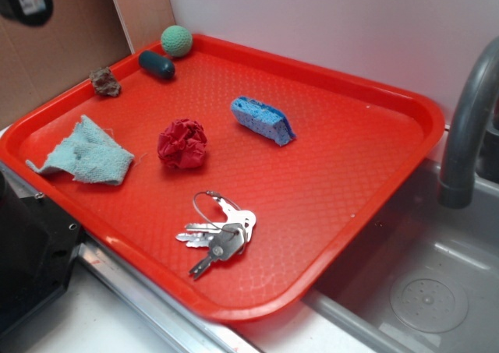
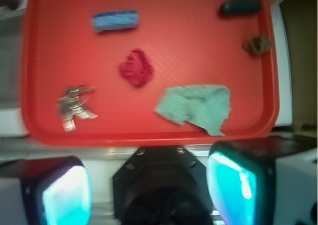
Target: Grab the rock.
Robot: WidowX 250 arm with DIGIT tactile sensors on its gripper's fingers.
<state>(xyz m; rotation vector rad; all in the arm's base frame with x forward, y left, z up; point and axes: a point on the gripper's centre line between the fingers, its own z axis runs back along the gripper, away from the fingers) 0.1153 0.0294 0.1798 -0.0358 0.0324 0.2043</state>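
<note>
Rock (image 1: 105,82) is seen as a small, rough, lumpy stone of brownish-grey with a faint purplish tint, about as wide as the green ball (image 1: 177,40). It lies on the red tray (image 1: 351,174), close to the tray's far left edge in the exterior view, and in the wrist view it (image 2: 257,44) is found near the right edge of the tray. It is touched by nothing. A dark teal capsule (image 1: 157,65) is placed just beside the ball near the far corner, apart from the stone. A pale green cloth (image 1: 87,153) is spread near the left corner, a red crumpled cloth ball (image 1: 182,144) is set near the middle of the tray, a blue sponge (image 1: 263,119) lies beyond it, and a bunch of keys (image 1: 217,233) is laid toward the near edge. The tray is rested partly over a grey sink (image 1: 421,291), beside a dark faucet (image 1: 468,127). The jaws of the gripper (image 2: 149,185) are held wide apart and released, with nothing between them, outside the tray's near edge in the wrist view and well apart from the stone.
</note>
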